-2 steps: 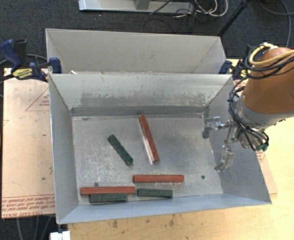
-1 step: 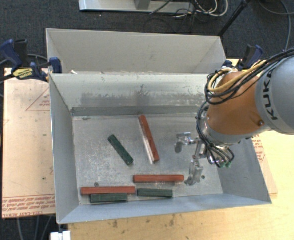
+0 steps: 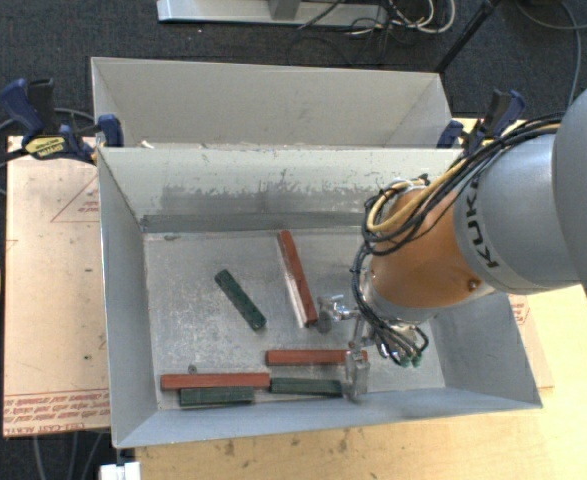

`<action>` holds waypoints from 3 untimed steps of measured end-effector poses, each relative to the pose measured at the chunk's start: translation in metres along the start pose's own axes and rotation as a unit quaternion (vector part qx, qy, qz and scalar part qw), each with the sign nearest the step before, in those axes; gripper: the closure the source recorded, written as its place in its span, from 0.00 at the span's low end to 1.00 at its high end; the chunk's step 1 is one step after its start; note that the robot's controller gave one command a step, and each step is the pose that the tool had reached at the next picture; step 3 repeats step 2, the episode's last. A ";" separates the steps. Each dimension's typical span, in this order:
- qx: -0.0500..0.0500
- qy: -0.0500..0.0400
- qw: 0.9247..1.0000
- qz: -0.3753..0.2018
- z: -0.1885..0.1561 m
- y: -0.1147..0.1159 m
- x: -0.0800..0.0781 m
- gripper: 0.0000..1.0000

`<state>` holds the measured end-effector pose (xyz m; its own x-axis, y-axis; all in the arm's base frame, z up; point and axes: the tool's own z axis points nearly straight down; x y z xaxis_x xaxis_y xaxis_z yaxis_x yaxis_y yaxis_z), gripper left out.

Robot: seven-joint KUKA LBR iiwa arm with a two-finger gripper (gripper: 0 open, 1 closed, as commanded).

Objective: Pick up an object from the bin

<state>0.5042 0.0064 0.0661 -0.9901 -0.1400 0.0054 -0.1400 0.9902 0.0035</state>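
Note:
My gripper hangs low over the bin's front right part, open. One fingertip is by the near end of a long red-brown stick with a pale side. The other fingertip stands by the right ends of a short red-brown stick and a dark green stick. The short red-brown stick's right end reaches into the gap between the fingers. Nothing is lifted off the floor.
Another dark green stick lies slanted at the middle left. A red-brown stick and a dark green one lie side by side along the front wall. The arm with its orange cover and cables hides the bin's right side.

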 end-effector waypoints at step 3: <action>0.002 -0.008 1.000 0.010 -0.144 -0.013 -0.006 1.00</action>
